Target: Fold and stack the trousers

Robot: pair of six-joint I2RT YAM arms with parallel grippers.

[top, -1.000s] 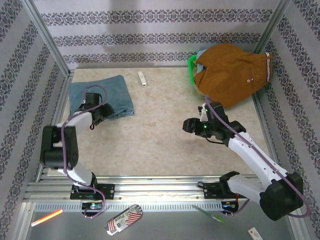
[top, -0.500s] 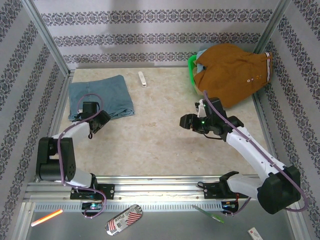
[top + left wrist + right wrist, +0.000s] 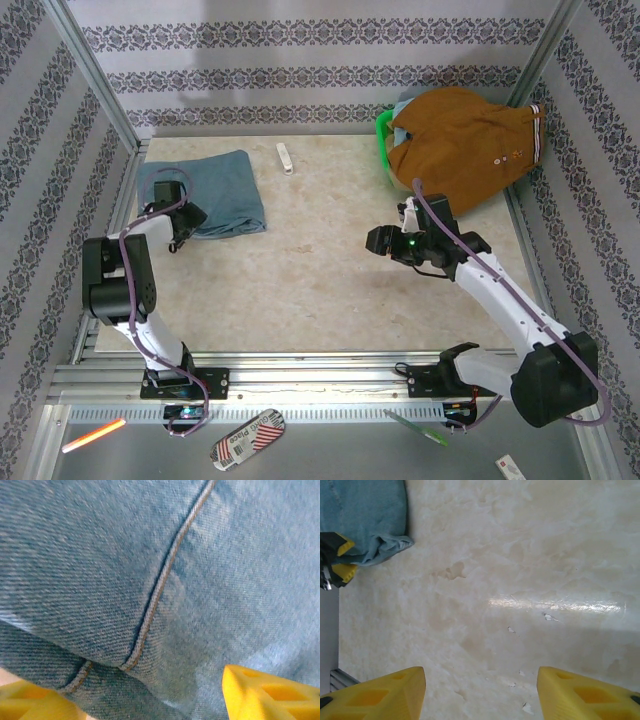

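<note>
Brown garment [image 3: 460, 145] over green basket [image 3: 382, 131]; folded trousers [image 3: 210, 188] far left.

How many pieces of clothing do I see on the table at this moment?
2. The folded blue trousers lie at the far left; a brown garment is draped over the green basket at the far right. Others may be hidden under it.

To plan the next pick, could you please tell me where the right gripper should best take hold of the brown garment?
Grip the near edge of the brown garment, where it spills off the green basket toward the table. The open right gripper should probably come in low from the near side, since that edge hangs free and lies closest to it.
</note>
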